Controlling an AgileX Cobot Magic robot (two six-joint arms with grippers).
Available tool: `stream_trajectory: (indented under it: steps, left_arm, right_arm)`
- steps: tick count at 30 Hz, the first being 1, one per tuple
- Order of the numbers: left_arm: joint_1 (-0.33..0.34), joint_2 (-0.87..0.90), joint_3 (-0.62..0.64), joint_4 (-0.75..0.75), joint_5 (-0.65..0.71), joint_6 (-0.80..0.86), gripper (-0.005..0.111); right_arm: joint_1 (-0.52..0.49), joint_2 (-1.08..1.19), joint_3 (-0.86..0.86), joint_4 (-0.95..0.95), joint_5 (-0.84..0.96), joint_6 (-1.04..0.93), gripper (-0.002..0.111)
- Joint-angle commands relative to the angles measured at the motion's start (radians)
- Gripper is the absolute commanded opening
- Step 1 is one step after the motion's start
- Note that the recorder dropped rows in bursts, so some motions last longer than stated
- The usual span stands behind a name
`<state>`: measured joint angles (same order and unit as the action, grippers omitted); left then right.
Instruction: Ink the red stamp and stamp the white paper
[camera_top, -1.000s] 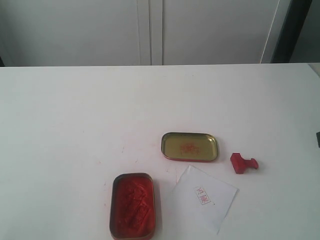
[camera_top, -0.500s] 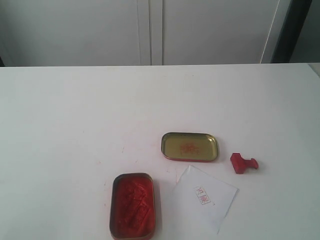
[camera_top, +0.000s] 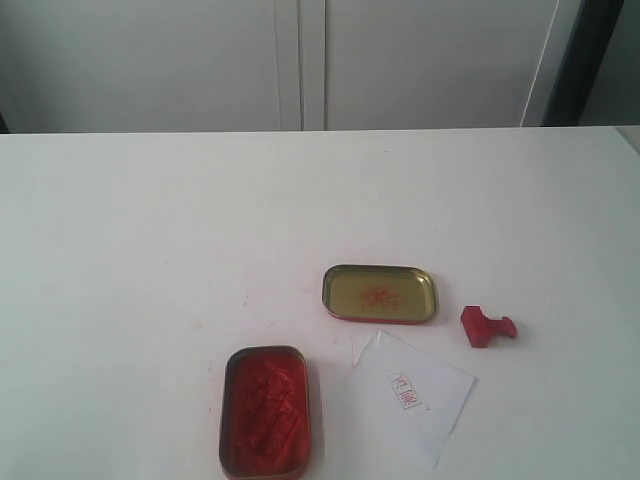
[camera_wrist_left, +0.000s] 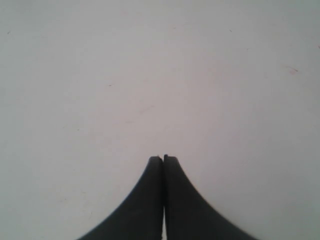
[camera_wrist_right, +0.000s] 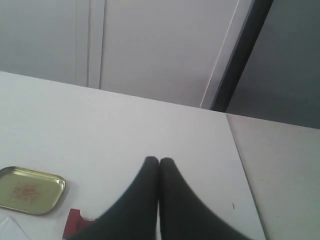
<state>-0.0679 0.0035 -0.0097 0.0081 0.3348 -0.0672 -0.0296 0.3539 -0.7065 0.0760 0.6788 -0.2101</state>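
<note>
Left gripper (camera_wrist_left: 163, 159): clenched, empty, pointed at worktop (camera_wrist_left: 150, 75). Right gripper (camera_wrist_right: 159, 161): clenched, empty, raised high over worktop, red stamp (camera_wrist_right: 75, 225) down on the table, toward right edge.

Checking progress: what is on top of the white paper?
A red rectangular stamped mark sits on the white paper; the red stamp lies beside it, apart. Anything under the sheet is hidden.

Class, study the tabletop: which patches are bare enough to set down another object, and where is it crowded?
Free: the table left of the ink tin, the far strip beyond the gold lid, and the patch right of the red stamp. Crowded: front centre, where tin, lid, stamp and the white paper sit close together.
</note>
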Motion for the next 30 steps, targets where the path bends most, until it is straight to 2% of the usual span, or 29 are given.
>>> stream_trajectory:
  steps: [1,11,18,25,30]
  left_arm:
    - [0.001,-0.003,0.010,0.000,0.016,-0.004,0.000]
    - [0.001,-0.003,0.010,0.000,0.016,-0.004,0.000]
    - [0.001,-0.003,0.010,0.000,0.016,-0.004,0.000]
    - [0.001,-0.003,0.010,0.000,0.016,-0.004,0.000]
    - [0.001,-0.003,0.010,0.000,0.016,-0.004,0.000]
  right_arm:
    - [0.001,-0.038,-0.002,-0.008,-0.011,0.004,0.000]
    - [0.001,-0.049,-0.002,-0.008,-0.013,-0.014,0.000]
    - [0.001,-0.135,0.003,-0.008,-0.016,-0.042,0.000]
    - [0.001,-0.268,0.122,-0.005,-0.113,-0.048,0.000]
    - [0.001,-0.278,0.216,0.005,-0.149,-0.048,0.000]
